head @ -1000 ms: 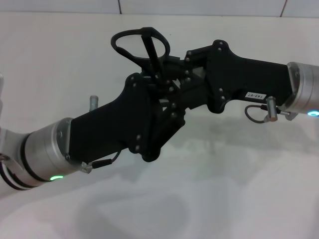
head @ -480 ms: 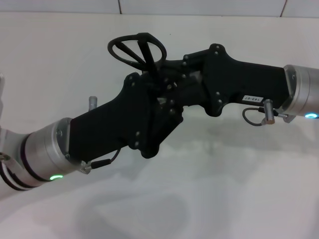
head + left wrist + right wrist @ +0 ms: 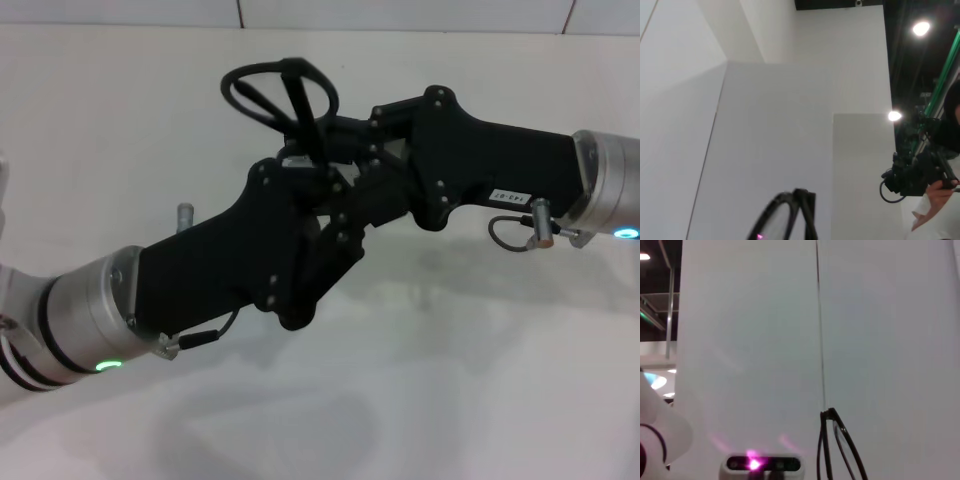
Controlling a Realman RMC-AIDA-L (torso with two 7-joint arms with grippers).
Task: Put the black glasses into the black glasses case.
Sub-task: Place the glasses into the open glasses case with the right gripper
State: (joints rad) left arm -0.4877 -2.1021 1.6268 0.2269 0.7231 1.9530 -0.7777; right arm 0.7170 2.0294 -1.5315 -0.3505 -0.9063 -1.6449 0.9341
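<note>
The black glasses [image 3: 298, 100] are held up in the air above the white table [image 3: 120, 130], lenses uppermost and temples folded down into the two grippers. My right gripper [image 3: 325, 135] reaches in from the right and is shut on the temples. My left gripper [image 3: 305, 165] comes up from the lower left and meets it right under the glasses; the two black hands overlap. The frame also shows close up in the left wrist view [image 3: 807, 215] and in the right wrist view [image 3: 826, 450]. The black glasses case is out of view.
A small grey metal post [image 3: 184, 212] sticks out from my left forearm. A tiled wall edge [image 3: 400, 15] runs along the back. A person [image 3: 935, 200] with camera gear appears far off in the left wrist view.
The glasses turned slightly while staying at the same height. My right gripper shifted left and back again. My left arm sank a little and drew back toward the lower left.
</note>
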